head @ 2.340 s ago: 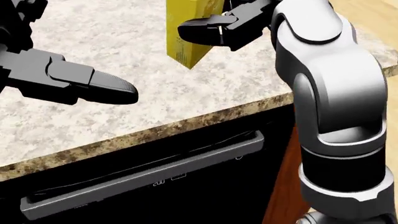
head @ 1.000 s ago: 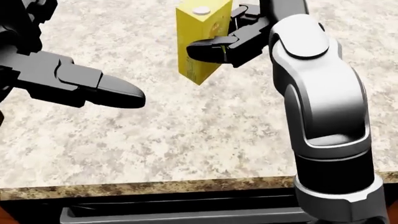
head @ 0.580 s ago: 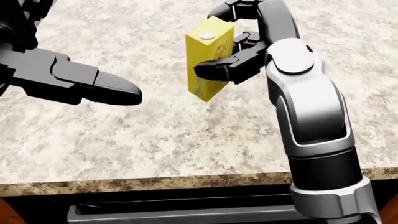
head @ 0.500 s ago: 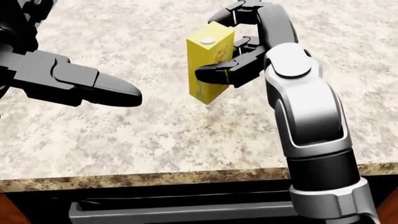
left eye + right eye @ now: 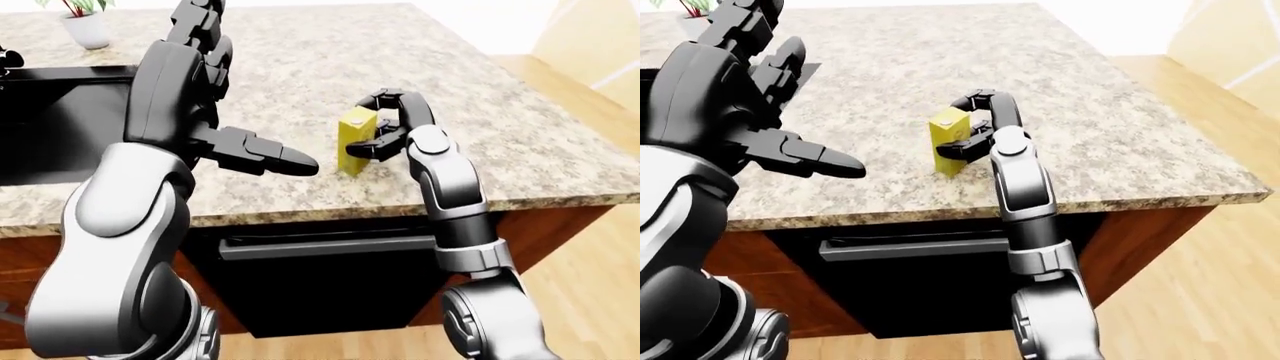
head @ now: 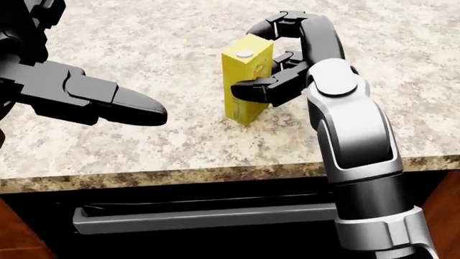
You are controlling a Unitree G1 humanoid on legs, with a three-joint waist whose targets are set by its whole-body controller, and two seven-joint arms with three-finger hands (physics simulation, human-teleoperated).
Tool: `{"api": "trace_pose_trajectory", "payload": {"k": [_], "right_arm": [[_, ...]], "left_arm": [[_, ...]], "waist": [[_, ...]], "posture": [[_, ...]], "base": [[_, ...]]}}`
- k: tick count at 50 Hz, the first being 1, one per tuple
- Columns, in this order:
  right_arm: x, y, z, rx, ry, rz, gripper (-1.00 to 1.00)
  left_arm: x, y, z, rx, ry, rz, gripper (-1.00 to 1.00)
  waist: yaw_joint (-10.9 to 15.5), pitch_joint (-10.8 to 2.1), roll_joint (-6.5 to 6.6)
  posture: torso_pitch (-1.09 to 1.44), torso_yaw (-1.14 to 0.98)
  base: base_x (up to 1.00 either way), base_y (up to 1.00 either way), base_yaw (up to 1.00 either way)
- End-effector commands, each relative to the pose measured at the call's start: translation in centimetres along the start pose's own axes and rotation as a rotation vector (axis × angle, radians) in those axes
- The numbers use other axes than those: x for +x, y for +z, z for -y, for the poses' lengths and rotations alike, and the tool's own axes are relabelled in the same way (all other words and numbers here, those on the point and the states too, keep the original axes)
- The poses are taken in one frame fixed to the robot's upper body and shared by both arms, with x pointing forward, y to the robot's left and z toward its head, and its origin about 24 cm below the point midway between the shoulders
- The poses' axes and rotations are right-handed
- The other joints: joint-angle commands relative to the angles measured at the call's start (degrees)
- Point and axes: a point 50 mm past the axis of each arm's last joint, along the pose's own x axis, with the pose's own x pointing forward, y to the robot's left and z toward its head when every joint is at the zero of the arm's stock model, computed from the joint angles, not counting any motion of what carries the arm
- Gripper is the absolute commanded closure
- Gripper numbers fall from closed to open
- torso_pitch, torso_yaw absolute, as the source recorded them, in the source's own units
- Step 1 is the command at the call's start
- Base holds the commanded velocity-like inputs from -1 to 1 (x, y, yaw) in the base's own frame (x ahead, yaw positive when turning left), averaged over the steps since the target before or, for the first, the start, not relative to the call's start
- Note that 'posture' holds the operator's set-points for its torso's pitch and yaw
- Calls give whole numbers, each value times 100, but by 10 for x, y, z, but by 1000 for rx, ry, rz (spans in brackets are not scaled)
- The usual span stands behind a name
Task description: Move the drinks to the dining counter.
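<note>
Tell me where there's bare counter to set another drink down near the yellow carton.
The counter is bare to the right of the right hand out to its right edge, and above the yellow carton toward the far edge. The strip between the carton and the left hand is narrower. It is crowded at upper left by the black sink and plant pot.

— What are the arms doing?
— The right arm rises from the head view's lower right, elbow bent, its right hand (image 6: 267, 59) curled with black fingers (image 6: 253, 84) closed round a carton (image 6: 246, 81).

— And the other?
— The left hand (image 6: 82, 96) reaches in from the left, holding nothing, one finger extended toward the right, well apart from its partner.
</note>
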Motion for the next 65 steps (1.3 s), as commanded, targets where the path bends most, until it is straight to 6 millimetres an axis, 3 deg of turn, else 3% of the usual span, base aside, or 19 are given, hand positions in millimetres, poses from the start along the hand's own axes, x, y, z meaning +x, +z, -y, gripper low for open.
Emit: {"api": "trace_pose_trajectory", "payload": {"k": [1, 18, 28, 43, 48, 50, 53, 57, 65], "right_arm": [[-3, 23, 4, -2, -16, 95, 100], [-4, 19, 4, -8, -11, 94, 98], [-6, 20, 5, -8, -6, 98, 43], [-7, 19, 6, -18, -4, 104, 10], [-7, 19, 6, -21, 0, 104, -21], [-7, 19, 6, -21, 2, 104, -47], [-7, 19, 5, -22, 4, 106, -64], [-7, 19, 5, -22, 5, 106, -76], [-10, 24, 10, -23, 2, 117, -77]], "left_arm": [[-2, 11, -3, 12, 22, 68, -100], [-2, 13, -5, 14, 24, 72, -100], [-2, 14, -4, 15, 23, 73, -100], [-1, 15, -5, 16, 26, 74, -100], [-1, 15, -5, 17, 25, 75, -100], [-1, 15, -5, 17, 25, 75, -100], [-1, 15, -5, 17, 25, 75, -100], [-1, 15, -5, 17, 25, 74, -100], [-1, 16, -5, 18, 24, 75, -100]], "waist": [[1, -153, 1], [-18, -191, 10], [-22, -200, 1], [-13, -193, -6], [-11, -191, -8], [-8, -192, -10], [-6, -191, -10], [-5, -188, -10], [-4, -188, -13]], "posture": [[0, 0], [0, 0], [0, 0], [0, 0], [0, 0], [0, 0], [0, 0], [0, 0], [0, 0]], "base": [[0, 0, 0], [0, 0, 0], [0, 0, 0], [0, 0, 0], [0, 0, 0], [0, 0, 0], [0, 0, 0], [0, 0, 0], [0, 0, 0]]}}
